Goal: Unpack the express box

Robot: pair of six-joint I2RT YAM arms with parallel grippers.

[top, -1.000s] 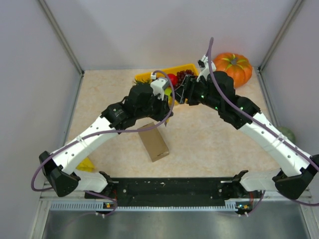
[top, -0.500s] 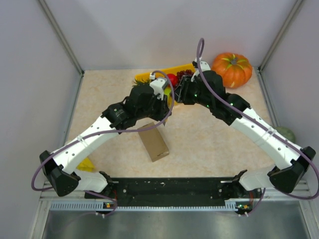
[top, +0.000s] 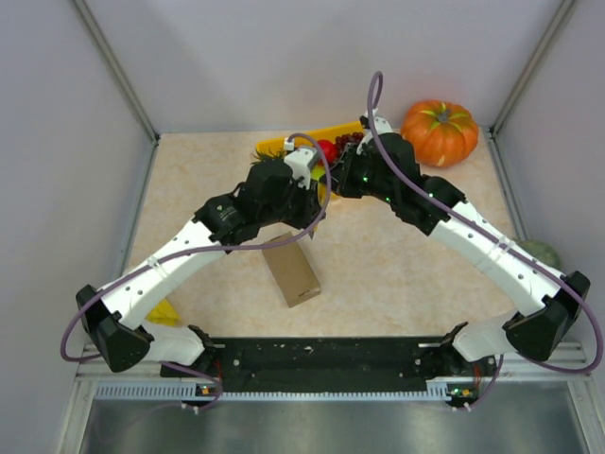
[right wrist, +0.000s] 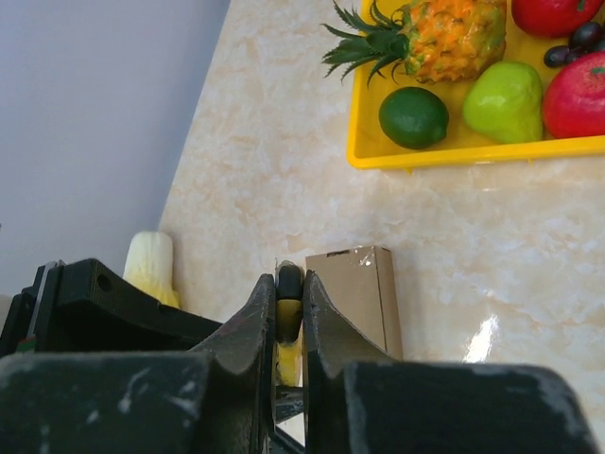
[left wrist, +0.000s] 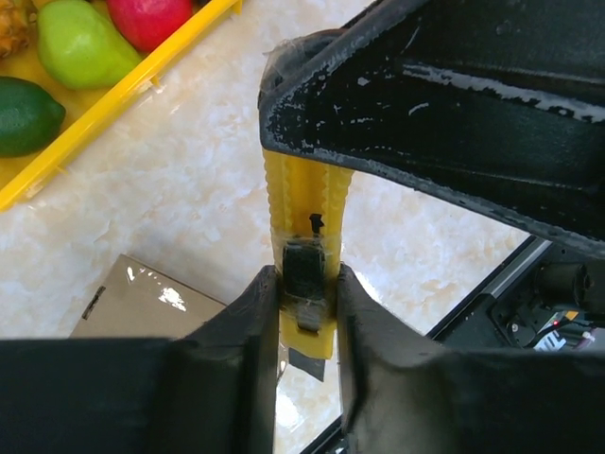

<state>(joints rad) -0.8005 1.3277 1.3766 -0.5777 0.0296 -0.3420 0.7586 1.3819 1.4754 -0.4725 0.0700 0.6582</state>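
Observation:
The express box (top: 291, 274), a small brown taped cardboard box, lies closed on the table under the left arm; it also shows in the wrist views as the box (left wrist: 142, 303) and the box (right wrist: 354, 293). Above it a yellow utility knife (left wrist: 302, 199) with a black slider hangs between both grippers. My left gripper (left wrist: 304, 284) is shut on the knife's blade end, where a short blade pokes out. My right gripper (right wrist: 289, 284) is shut on the knife's (right wrist: 287, 317) other end. The two grippers meet in the top view, left gripper (top: 319, 194) beside right gripper (top: 342, 180).
A yellow fruit tray (top: 284, 147) with pineapple, lime, pear and red fruit stands at the back, just behind the grippers. An orange pumpkin (top: 440, 130) sits at the back right. A pale yellow corn cob (right wrist: 149, 265) lies near the front left edge.
The right arm has swung left and its gripper has closed onto the knife's far end. The left gripper has kept its hold in place. The box has not moved.

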